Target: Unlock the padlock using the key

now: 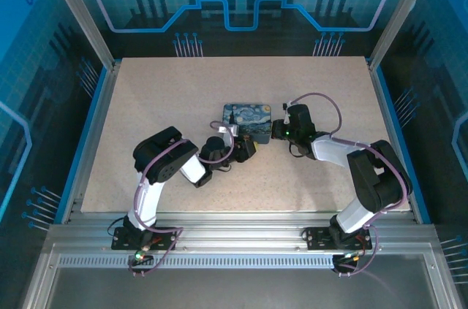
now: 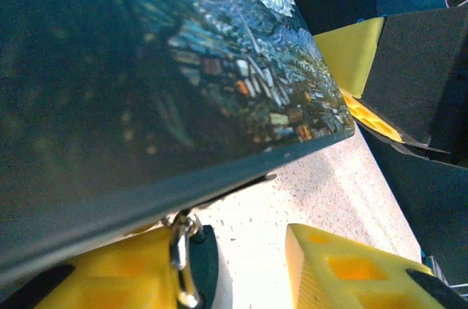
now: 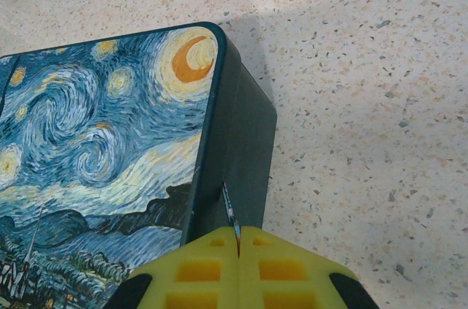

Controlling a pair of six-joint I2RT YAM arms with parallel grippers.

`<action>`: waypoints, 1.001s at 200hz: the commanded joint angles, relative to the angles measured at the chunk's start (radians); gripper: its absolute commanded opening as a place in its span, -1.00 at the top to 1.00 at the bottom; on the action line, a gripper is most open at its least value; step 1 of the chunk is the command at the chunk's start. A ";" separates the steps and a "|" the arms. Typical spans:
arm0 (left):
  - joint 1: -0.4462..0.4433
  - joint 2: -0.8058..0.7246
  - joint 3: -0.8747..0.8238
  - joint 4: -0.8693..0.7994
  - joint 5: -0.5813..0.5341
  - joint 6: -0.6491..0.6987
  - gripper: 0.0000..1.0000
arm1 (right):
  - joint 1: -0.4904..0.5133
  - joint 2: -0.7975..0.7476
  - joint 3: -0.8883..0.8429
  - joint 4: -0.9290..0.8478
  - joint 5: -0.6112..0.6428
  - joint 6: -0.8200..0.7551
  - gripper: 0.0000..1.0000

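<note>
Overhead: box mid table; left claw at front wall, right claw at right wall.
Left wrist: padlock under lid edge, beside one finger; jaws apart.
Right wrist: closed fingers pinch key, just beside box wall.

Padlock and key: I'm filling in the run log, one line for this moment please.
left gripper open at padlock | right gripper shut on key, beside box end wall | key not in padlock
</note>
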 commanded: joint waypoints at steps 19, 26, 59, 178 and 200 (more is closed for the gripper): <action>0.022 0.014 -0.075 -0.131 -0.001 -0.017 0.38 | 0.016 0.001 -0.014 0.016 -0.018 0.010 1.00; 0.025 0.013 -0.077 -0.131 0.002 -0.014 0.45 | 0.016 0.001 -0.014 0.016 -0.018 0.010 1.00; 0.035 0.014 -0.066 -0.140 0.017 -0.013 0.64 | 0.020 -0.001 -0.013 0.015 -0.021 0.014 1.00; 0.053 -0.011 -0.009 -0.252 0.054 0.006 0.69 | 0.024 -0.003 -0.017 0.017 -0.018 0.012 1.00; 0.055 -0.012 -0.003 -0.263 0.064 0.009 0.86 | 0.024 -0.009 -0.022 0.017 -0.017 0.009 1.00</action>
